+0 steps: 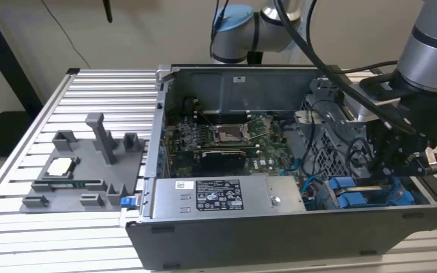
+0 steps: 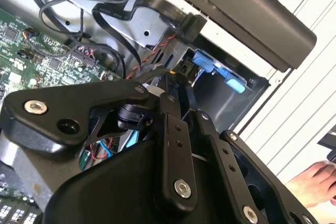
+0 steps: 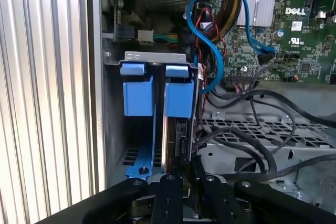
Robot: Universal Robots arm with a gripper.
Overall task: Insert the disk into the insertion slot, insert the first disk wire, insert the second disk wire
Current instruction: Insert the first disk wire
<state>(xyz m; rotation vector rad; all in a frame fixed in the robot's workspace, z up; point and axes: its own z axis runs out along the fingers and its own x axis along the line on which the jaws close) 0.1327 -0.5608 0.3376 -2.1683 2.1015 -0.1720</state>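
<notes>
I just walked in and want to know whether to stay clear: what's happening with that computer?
A robot arm reaches into the open grey metal computer case, at its corner on the exterior view's right. Its tool is down at the hard drive in a bright blue plastic carrier frame, which stands in the grey perforated metal drive bay beside a second blue frame. A blue cable loops nearby; one end looks plugged in at the motherboard.

Arm above disk, inside computer case

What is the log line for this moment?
gripper: low in case, at disk | disk: in slot | hand: outside case
</notes>
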